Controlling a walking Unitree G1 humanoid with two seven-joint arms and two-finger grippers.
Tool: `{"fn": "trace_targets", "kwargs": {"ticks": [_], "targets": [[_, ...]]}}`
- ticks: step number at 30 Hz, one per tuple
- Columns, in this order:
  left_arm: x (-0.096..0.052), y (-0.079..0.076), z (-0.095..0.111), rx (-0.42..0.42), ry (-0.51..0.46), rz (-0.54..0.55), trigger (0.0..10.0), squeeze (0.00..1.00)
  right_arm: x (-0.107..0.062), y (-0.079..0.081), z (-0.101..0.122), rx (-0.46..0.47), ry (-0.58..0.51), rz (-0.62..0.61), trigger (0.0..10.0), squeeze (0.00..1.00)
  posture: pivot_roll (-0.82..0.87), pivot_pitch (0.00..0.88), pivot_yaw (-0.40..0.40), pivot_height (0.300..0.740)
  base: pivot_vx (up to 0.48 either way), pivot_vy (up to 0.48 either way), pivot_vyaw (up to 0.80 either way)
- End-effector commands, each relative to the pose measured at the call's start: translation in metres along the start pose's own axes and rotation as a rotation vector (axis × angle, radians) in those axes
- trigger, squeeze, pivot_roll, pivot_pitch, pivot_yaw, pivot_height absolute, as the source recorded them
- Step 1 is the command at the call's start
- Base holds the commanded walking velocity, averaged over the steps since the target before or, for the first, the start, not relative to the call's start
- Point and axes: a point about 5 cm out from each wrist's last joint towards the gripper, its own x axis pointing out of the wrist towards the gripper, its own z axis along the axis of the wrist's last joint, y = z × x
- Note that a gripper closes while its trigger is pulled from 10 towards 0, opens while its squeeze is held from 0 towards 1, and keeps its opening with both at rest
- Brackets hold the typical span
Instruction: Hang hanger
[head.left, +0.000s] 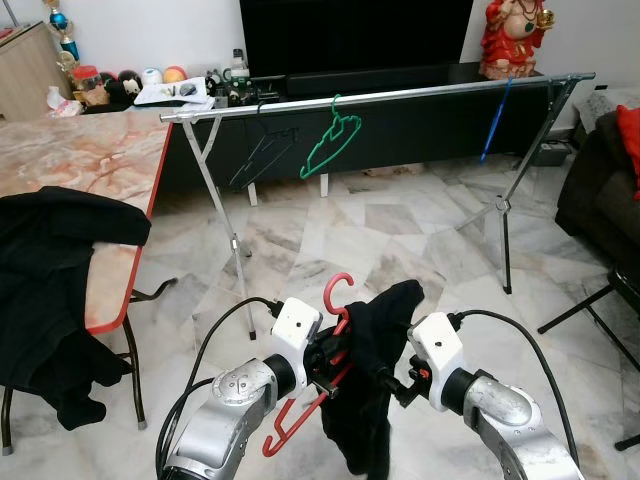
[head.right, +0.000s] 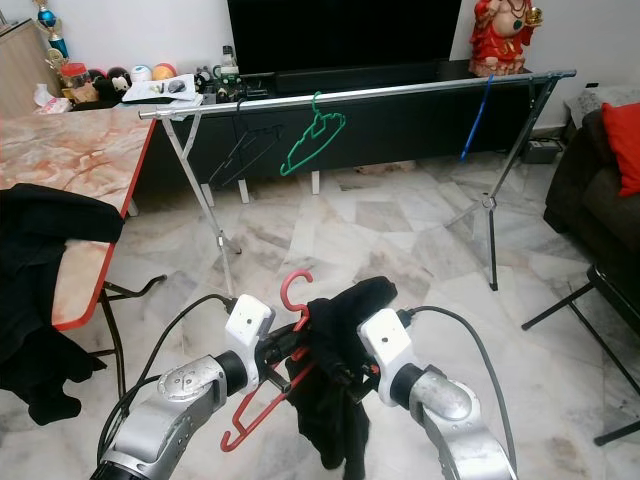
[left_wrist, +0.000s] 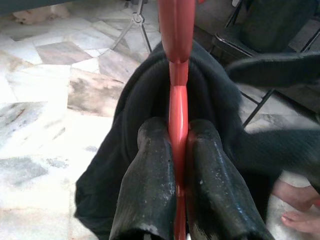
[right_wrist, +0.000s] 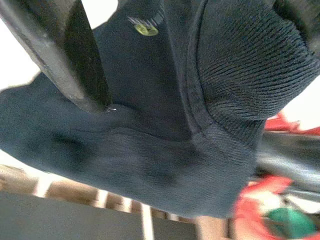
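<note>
The red hanger (head.left: 318, 372) is held low in front of the robot, well short of the clothes rail (head.left: 400, 95) that crosses the room ahead, and a black garment (head.left: 368, 372) is draped over it, hanging down past both arms. The left tool (left_wrist: 178, 165) is closed on the red hanger: in its wrist view the two black fingers (left_wrist: 150, 190) press the red bar from either side, with the dark cloth bunched just beyond them. The hanger's hook curls upward above the left wrist, and its lower end sticks out below and to the robot's left of the garment. The right tool (head.left: 395, 385) is buried in the garment on the other side of the hanger; one black finger (right_wrist: 65, 55) lies against the knitted cloth, but I cannot tell whether this tool is open or closed. On the clothes rail hang a green hanger (head.left: 330, 140), a dark wire hanger (head.left: 258, 155) beside it toward the robot's left, and a blue hanger (head.left: 495, 125) near the rail's right end. To the left of the rail stands a marble-topped table (head.left: 90, 160) with a red edge, and more black clothing (head.left: 55, 290) lies over its near corner.
</note>
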Motion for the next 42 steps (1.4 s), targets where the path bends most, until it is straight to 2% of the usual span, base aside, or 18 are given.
{"fn": "trace_targets", "kwargs": {"ticks": [1, 5, 7, 12, 14, 17, 22, 24, 26, 28, 30, 31, 33, 34, 38, 40, 42], "targets": [[-0.001, 0.001, 0.013, 0.024, -0.055, -0.003, 10.0, 0.00, 0.002, -0.009, 0.009, 0.023, -0.039, -0.066, 10.0, 0.00, 0.06, 0.077, 0.035, 0.740, 0.000, 0.000, 0.00], [-0.001, 0.001, 0.013, 0.026, -0.053, -0.003, 10.0, 0.00, 0.003, -0.013, 0.024, 0.058, -0.125, -0.080, 10.0, 0.00, 0.06, 0.076, 0.035, 0.740, 0.000, 0.000, 0.00], [-0.001, 0.002, 0.013, 0.029, -0.053, -0.003, 10.0, 0.00, 0.005, -0.008, 0.036, 0.048, -0.189, -0.044, 10.0, 0.00, 0.06, 0.075, 0.036, 0.740, 0.000, 0.000, 0.00], [0.000, 0.001, 0.013, 0.030, -0.052, -0.009, 10.0, 0.00, 0.011, -0.006, 0.047, 0.038, -0.226, -0.035, 10.0, 0.00, 0.06, 0.069, 0.041, 0.740, 0.000, 0.000, 0.00], [0.000, 0.001, 0.013, 0.030, -0.052, -0.010, 10.0, 0.00, 0.012, -0.005, 0.048, 0.040, -0.228, -0.031, 10.0, 0.00, 0.06, 0.069, 0.040, 0.740, 0.000, 0.000, 0.00], [0.000, 0.001, 0.013, 0.032, -0.048, -0.014, 10.0, 0.00, 0.018, 0.004, 0.042, 0.005, -0.175, 0.037, 10.0, 0.00, 0.06, 0.069, 0.040, 0.740, 0.000, 0.000, 0.00], [0.000, -0.001, 0.012, 0.034, -0.041, -0.025, 10.0, 0.00, 0.021, 0.008, 0.041, -0.105, -0.134, 0.097, 10.0, 0.00, 0.06, 0.067, 0.043, 0.740, 0.000, 0.000, 0.00], [0.000, -0.001, 0.012, 0.035, -0.039, -0.031, 10.0, 0.00, 0.021, 0.005, 0.046, -0.125, -0.150, 0.095, 10.0, 0.00, 0.06, 0.067, 0.043, 0.740, 0.000, 0.000, 0.00], [0.000, -0.002, 0.011, 0.034, -0.036, -0.036, 10.0, 0.00, 0.021, -0.007, 0.063, -0.134, -0.197, 0.056, 10.0, 0.00, 0.06, 0.070, 0.048, 0.740, 0.000, 0.000, 0.00], [0.000, -0.002, 0.011, 0.034, -0.036, -0.036, 10.0, 0.00, 0.020, -0.008, 0.068, -0.139, -0.214, 0.070, 10.0, 0.00, 0.06, 0.070, 0.048, 0.740, 0.000, 0.000, 0.00], [0.000, -0.003, 0.011, 0.033, -0.034, -0.039, 10.0, 0.00, 0.017, -0.002, 0.075, -0.161, -0.261, 0.153, 10.0, 0.00, 0.06, 0.070, 0.048, 0.740, 0.000, 0.000, 0.00], [-0.001, -0.003, 0.010, 0.032, -0.032, -0.042, 10.0, 0.00, 0.013, 0.006, 0.079, -0.189, -0.285, 0.239, 10.0, 0.00, 0.06, 0.076, 0.046, 0.740, 0.000, 0.000, 0.00], [-0.001, -0.003, 0.010, 0.031, -0.031, -0.043, 10.0, 0.00, 0.010, 0.013, 0.080, -0.212, -0.292, 0.304, 10.0, 0.00, 0.06, 0.076, 0.046, 0.740, 0.000, 0.000, 0.00], [-0.001, -0.003, 0.010, 0.030, -0.030, -0.044, 10.0, 0.00, 0.006, 0.020, 0.077, -0.250, -0.270, 0.373, 10.0, 0.00, 0.06, 0.076, 0.046, 0.740, 0.000, 0.000, 0.00], [-0.001, -0.003, 0.010, 0.031, -0.029, -0.044, 10.0, 0.00, 0.002, 0.027, 0.071, -0.275, -0.225, 0.431, 10.0, 0.00, 0.06, 0.079, 0.045, 0.740, 0.000, 0.000, 0.00], [-0.002, -0.002, 0.010, 0.031, -0.029, -0.042, 10.0, 0.00, -0.005, 0.032, 0.056, -0.311, -0.131, 0.498, 10.0, 0.00, 0.06, 0.081, 0.043, 0.740, 0.000, 0.000, 0.00], [-0.002, -0.002, 0.010, 0.031, -0.028, -0.040, 10.0, 0.00, -0.010, 0.031, 0.040, -0.365, -0.029, 0.512, 10.0, 0.00, 0.06, 0.081, 0.043, 0.740, 0.000, 0.000, 0.00]]}}
